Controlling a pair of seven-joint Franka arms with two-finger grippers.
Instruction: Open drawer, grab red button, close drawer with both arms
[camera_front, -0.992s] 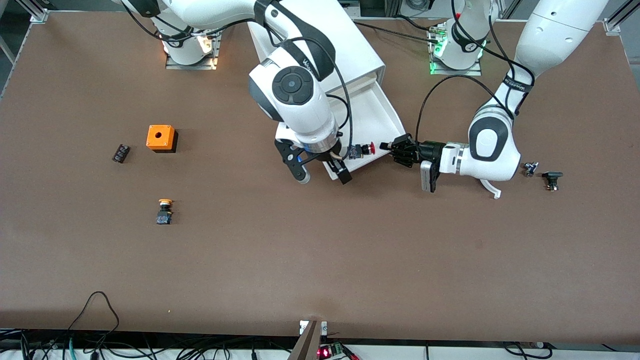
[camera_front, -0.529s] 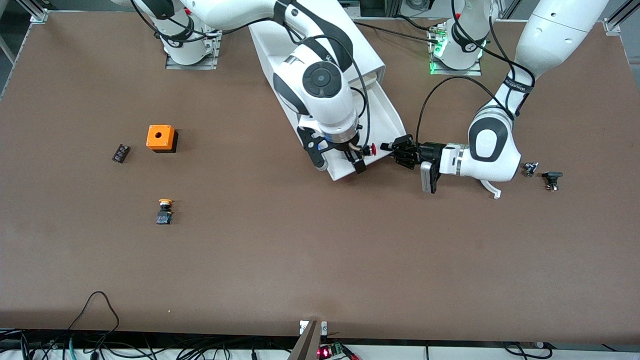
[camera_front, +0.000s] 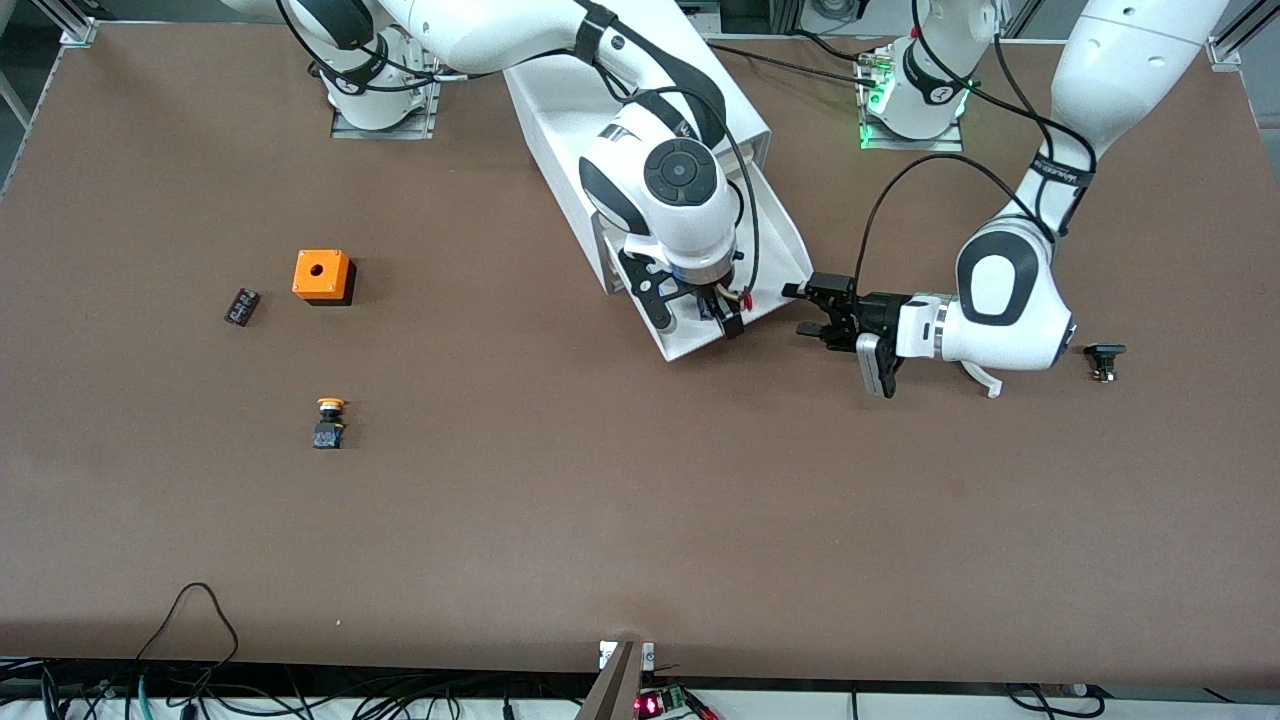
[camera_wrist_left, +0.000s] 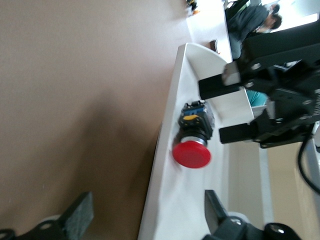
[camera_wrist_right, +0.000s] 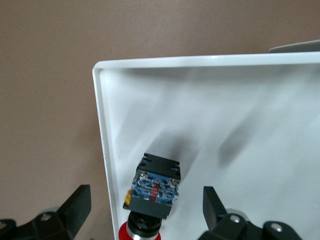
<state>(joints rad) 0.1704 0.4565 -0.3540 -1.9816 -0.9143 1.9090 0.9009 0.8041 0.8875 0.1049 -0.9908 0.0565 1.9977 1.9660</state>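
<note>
The white cabinet (camera_front: 735, 110) has one drawer (camera_front: 778, 238) pulled out toward the front camera. The red-capped button (camera_front: 745, 296) lies on its side in the drawer near its front wall, mostly hidden under the right hand. In the right wrist view its black body (camera_wrist_right: 155, 184) lies below my open right gripper (camera_wrist_right: 145, 206), one finger over the table, one over the drawer (camera_wrist_right: 200, 61). My right gripper (camera_front: 697, 315) hangs over the drawer's front. My left gripper (camera_front: 808, 309) is open, well above the table beside the drawer's front corner, facing the button (camera_wrist_left: 191, 155).
An orange box with a hole (camera_front: 322, 276), a yellow-capped button (camera_front: 330, 422) and a small dark part (camera_front: 241, 306) lie toward the right arm's end of the table. A black part (camera_front: 1104, 360) lies by the left arm's elbow.
My right gripper has moved from beside the drawer's front to over the drawer, above the button. My left gripper has drawn back a little from the drawer toward its own end.
</note>
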